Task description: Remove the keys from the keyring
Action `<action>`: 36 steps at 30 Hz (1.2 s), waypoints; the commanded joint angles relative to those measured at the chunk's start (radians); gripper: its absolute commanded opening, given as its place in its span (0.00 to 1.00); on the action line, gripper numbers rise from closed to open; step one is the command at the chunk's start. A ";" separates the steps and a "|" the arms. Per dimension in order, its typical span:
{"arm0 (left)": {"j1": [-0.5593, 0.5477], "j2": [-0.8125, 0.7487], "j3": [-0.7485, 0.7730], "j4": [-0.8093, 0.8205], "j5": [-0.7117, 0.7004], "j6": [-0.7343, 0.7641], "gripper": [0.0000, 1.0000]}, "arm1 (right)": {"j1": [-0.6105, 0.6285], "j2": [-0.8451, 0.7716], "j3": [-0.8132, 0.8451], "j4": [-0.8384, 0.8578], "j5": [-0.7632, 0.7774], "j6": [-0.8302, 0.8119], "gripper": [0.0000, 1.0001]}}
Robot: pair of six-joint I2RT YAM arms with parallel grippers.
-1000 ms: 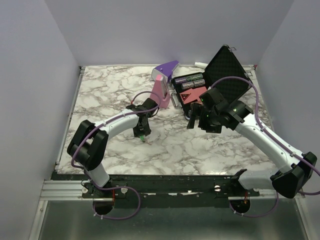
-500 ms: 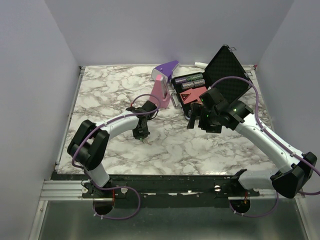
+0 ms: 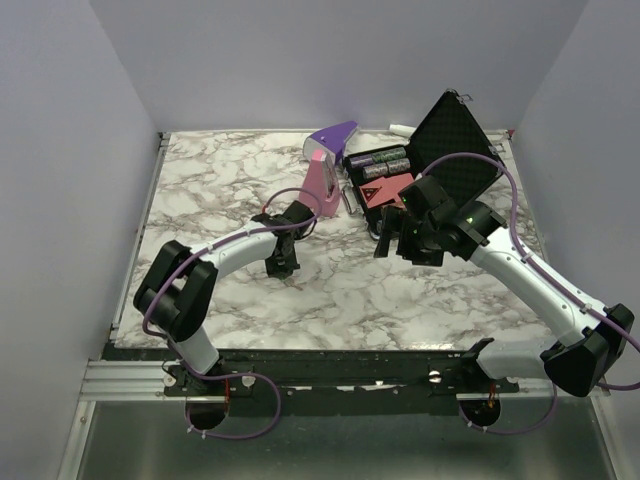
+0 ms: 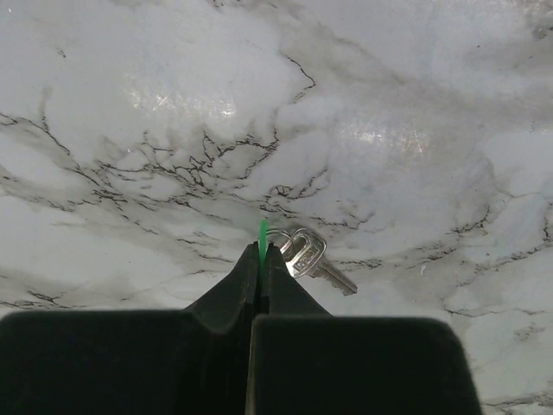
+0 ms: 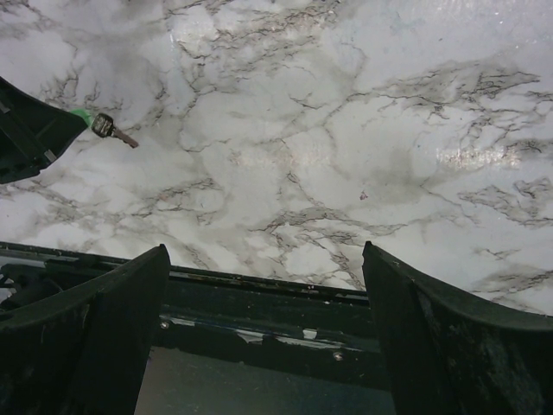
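Where the left tool (image 4: 261,258) reaches down to the desk (image 4: 389,104), its two black, wedge-shaped fingers are pressed together on the keys (image 4: 302,252). A thin edge of bright green plastic (image 4: 263,230) stands out from between the tips, and this is the head of one key. Just beside it, on the right, a small silvery key (image 4: 309,256) with a rounded head and a short toothed blade points away to the right, close over the stone. I cannot tell if it touches the stone. The keyring (image 4: 275,233) is a very thin grey wire loop between the green head and the silvery one. The desk top is glossy white marble with dark grey veins. The right tool (image 3: 390,240) hangs over the middle of the desk, well apart from the keys. Its broad matte black fingers (image 5: 95,328) are wide apart with nothing between them. Behind, near the far edge, stand a purple-and-pink wedge-shaped object (image 3: 325,165) and an open black case (image 3: 455,140) with a ribbed lid.
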 commanded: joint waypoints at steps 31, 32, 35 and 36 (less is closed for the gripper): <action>-0.005 -0.510 0.505 -0.311 0.298 -0.102 0.00 | 0.005 -0.285 -0.151 1.025 -0.534 0.215 1.00; -0.005 -0.516 0.523 -0.312 0.307 -0.120 0.00 | 0.005 -0.287 -0.157 1.083 -0.544 0.217 1.00; -0.005 -0.539 0.564 -0.314 0.323 -0.186 0.00 | 0.005 -0.282 -0.171 1.218 -0.571 0.220 1.00; -0.004 -0.547 0.575 -0.317 0.327 -0.209 0.00 | 0.004 -0.279 -0.175 1.256 -0.575 0.223 0.99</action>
